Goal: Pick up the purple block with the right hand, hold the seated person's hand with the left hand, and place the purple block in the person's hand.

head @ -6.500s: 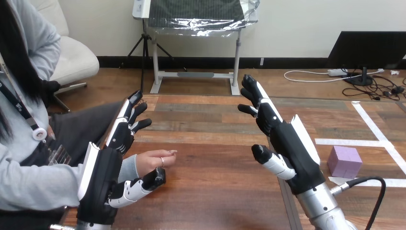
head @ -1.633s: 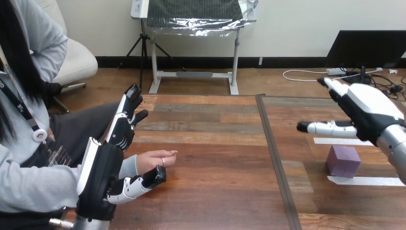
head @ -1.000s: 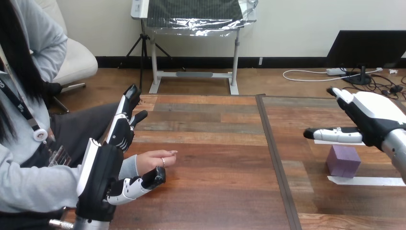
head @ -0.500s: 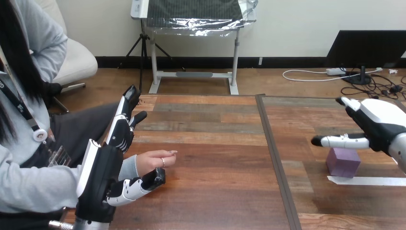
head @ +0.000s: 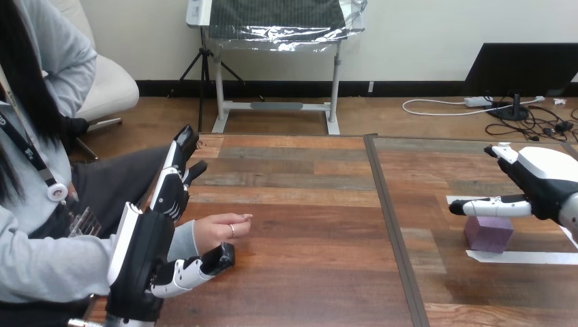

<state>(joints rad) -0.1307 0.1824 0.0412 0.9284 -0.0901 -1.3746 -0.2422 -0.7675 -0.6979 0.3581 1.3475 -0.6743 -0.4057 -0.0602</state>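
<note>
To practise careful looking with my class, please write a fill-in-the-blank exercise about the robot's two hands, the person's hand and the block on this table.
1. The block beside the white tape is ___ in colour.
2. The robot's right hand, fingers open, is poised just ___ the block.
3. The person's hand lies beside the robot's left hand on the wooden ___.
Missing words: purple; above; table.
</note>
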